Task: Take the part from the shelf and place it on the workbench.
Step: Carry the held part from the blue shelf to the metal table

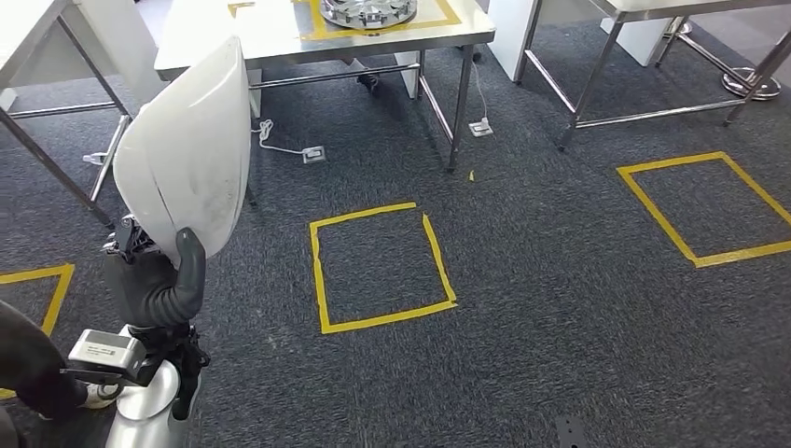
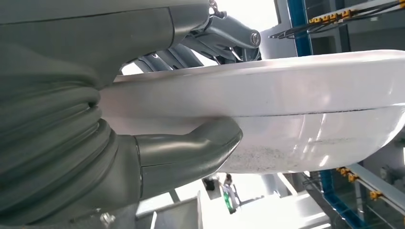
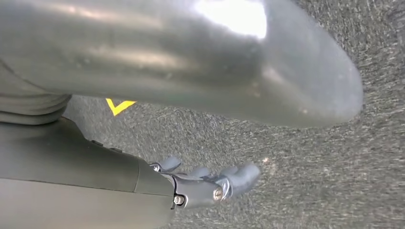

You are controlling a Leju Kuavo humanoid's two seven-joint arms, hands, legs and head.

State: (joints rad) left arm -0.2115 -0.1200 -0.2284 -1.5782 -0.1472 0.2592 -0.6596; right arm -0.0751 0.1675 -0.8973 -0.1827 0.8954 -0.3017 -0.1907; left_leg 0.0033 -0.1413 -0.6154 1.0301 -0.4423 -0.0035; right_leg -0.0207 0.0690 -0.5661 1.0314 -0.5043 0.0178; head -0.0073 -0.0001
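My left hand [image 1: 159, 280] grips a large white curved shell part [image 1: 191, 149] by its lower edge and holds it upright at the left of the head view. In the left wrist view the grey thumb [image 2: 191, 150] presses on one face of the white part [image 2: 296, 105] and the darker fingers [image 2: 224, 33] wrap the other side. The steel workbench [image 1: 280, 37] stands ahead at the top, its top marked with yellow tape. My right hand [image 3: 210, 183] hangs over the carpet with its fingers apart and nothing in it.
A round silver wheel cover [image 1: 368, 11] lies on the workbench inside the tape. Yellow tape squares [image 1: 381, 268] mark the dark carpet ahead and at the right [image 1: 709, 207]. Other metal table frames [image 1: 644, 65] stand at the right and far left. Cables and sockets [image 1: 312, 154] lie under the bench.
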